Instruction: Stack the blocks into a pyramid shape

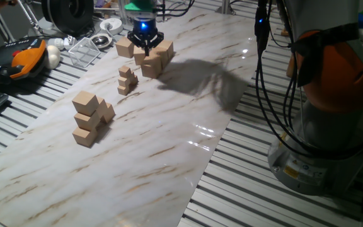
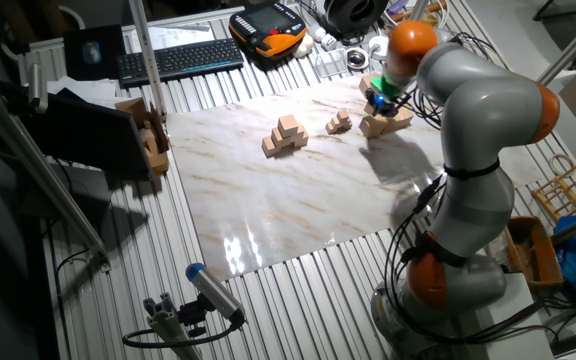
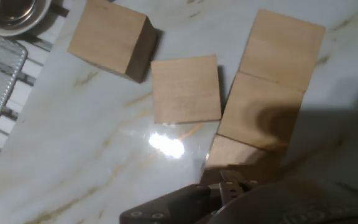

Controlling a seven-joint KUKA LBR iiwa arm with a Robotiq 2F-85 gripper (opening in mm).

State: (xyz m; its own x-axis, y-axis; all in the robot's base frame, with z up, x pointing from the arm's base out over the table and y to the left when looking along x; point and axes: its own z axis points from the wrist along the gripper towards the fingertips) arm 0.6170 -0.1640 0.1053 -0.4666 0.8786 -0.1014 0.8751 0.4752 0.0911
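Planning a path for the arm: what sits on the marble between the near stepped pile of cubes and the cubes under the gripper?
A small pile of much smaller tan cubes, seen in both fixed views.

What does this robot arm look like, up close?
The arm has rounded silver-grey segments with orange bands at the joints. Black cables hang alongside it. The gripper is dark, with a blue light glowing above it.

Hand view is showing 5 large tan blocks [image 3: 186,89]; fixed views are showing 3 block clusters [image 1: 91,118] on 1 worktop [image 1: 169,157].
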